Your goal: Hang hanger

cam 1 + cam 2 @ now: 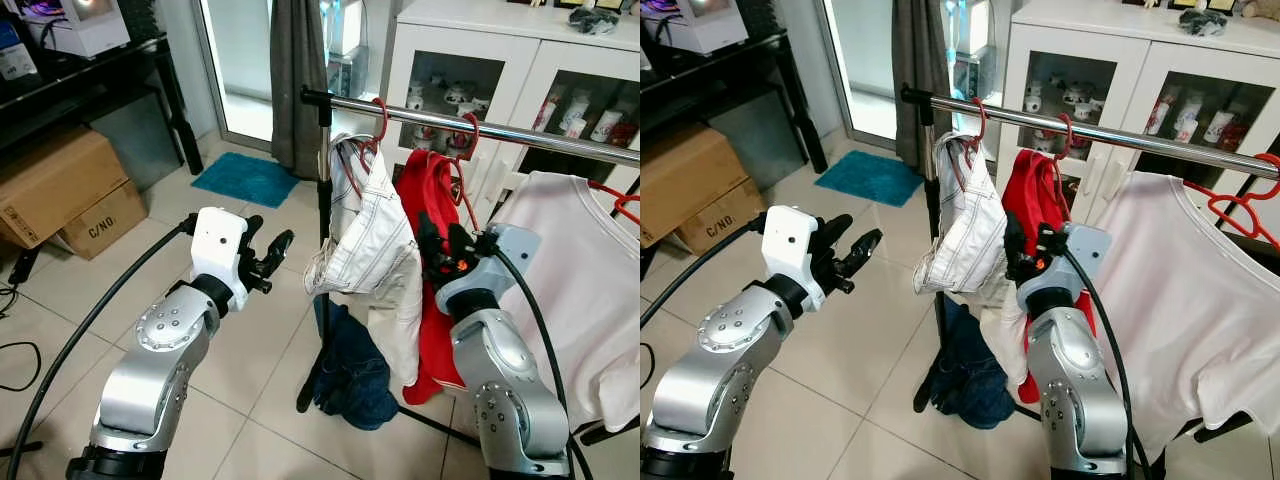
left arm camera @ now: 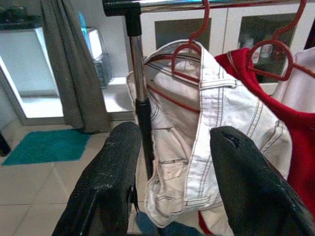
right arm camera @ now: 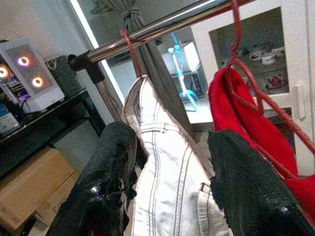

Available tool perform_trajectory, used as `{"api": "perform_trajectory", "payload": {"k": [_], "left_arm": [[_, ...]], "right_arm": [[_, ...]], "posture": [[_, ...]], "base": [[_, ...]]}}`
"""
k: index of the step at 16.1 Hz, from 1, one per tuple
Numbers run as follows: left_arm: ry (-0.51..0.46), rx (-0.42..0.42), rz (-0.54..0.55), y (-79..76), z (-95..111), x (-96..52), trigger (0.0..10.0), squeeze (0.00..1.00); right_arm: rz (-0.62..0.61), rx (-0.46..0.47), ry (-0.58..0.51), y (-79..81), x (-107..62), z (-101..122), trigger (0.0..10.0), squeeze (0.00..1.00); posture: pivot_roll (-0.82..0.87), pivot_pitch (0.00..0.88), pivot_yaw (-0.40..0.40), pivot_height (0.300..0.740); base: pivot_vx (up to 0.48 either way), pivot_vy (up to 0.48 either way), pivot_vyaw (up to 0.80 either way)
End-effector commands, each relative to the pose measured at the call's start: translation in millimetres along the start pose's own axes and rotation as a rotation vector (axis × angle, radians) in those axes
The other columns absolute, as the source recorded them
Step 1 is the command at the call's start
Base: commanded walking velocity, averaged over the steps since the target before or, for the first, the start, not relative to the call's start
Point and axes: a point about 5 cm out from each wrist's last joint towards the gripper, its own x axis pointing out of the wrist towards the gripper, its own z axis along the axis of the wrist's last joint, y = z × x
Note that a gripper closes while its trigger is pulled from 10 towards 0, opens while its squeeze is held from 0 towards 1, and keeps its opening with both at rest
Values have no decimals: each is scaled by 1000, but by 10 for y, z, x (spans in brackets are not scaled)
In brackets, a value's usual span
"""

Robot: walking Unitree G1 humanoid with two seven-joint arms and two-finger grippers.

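G1 arms as I see them: silver shells, black fingers.
Both forearms are rounded silver castings with rings of small screws at the joints. Left gripper sits on a white boxy wrist block with a small dark dot on its face; right gripper has a grey-blue wrist housing with an orange-red spot beside the fingers. A black cable loops off each wrist. Finger pads are matte black, finely textured.
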Motion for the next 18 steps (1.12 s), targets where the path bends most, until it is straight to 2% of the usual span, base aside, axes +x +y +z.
{"api": "perform_trajectory", "payload": {"k": [1,3,6,7,13,15,18], "left_arm": [[-8,-8,7,15,40,4,10000,0],[-2,6,20,44,22,-13,10000,0],[-6,16,24,69,35,-26,10000,0],[-6,16,26,76,37,-27,10000,0],[-6,17,16,72,38,-21,10000,0],[-7,14,11,75,38,-11,10000,0],[-8,16,8,75,43,-5,10000,0]], "right_arm": [[70,-32,46,115,10,-28,10000,0],[150,-78,46,190,10,-23,10000,0],[175,-111,54,210,23,-21,10000,0],[167,-112,54,194,44,-9,10000,0],[145,-178,26,146,89,31,10000,0],[106,-277,4,107,99,44,10000,0],[94,-250,19,90,107,32,10000,0]], "posture": [[-117,0,45,740],[-115,0,44,740],[-108,0,38,740],[-109,0,40,740],[-113,0,43,740],[-114,0,46,740],[-113,0,47,740]], "base": [[0,0,0],[0,0,0],[0,0,140],[240,0,800],[224,0,0],[324,0,0],[322,0,0]]}}
